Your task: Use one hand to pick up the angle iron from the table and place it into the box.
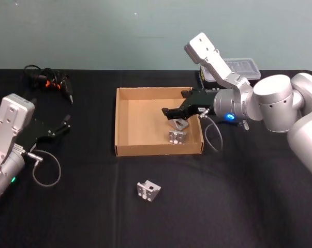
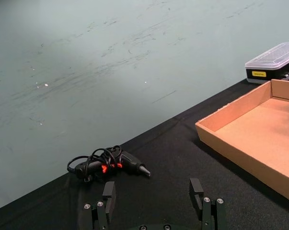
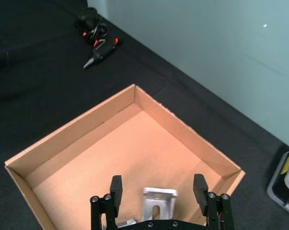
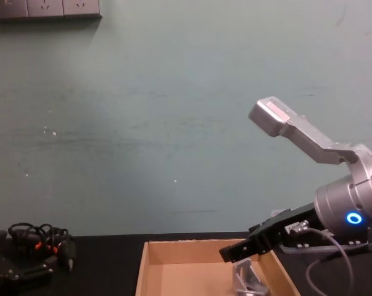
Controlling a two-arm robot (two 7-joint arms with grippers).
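Nearest the robot, a loose angle iron [image 1: 148, 190] sits on the black bench [image 1: 83, 217], out in the open and well apart from the front wall of the box [image 1: 116, 121]. Off to the left, the left gripper [image 1: 67, 125] hangs low over the bench with its two fingers [image 2: 108, 196] spread apart and nothing between them; that arm is idle, well clear of the box. In the middle of the bench lies the shallow tan cardboard box, and the right gripper [image 1: 172, 114] reaches into it from the right side, above the near right corner of its floor. In the right wrist view its fingers [image 3: 116, 188] stand wide apart on either side of a boxed angle iron [image 1: 180, 124], with a gap showing on each side, so it grips nothing. This angle iron stands on the box floor close to the right wall, one slotted flange rising toward the gripper. Just beside it, toward the front wall, lies another silver face with holes [image 1: 177, 137]; whether that is a separate piece cannot be told. Farther back on the left, a black tool with a coiled cable [image 1: 49, 81] lies near the bench's far edge. Behind the box on the right is a clear-lidded plastic case [image 1: 241, 67], against the pale green wall [image 1: 119, 31].
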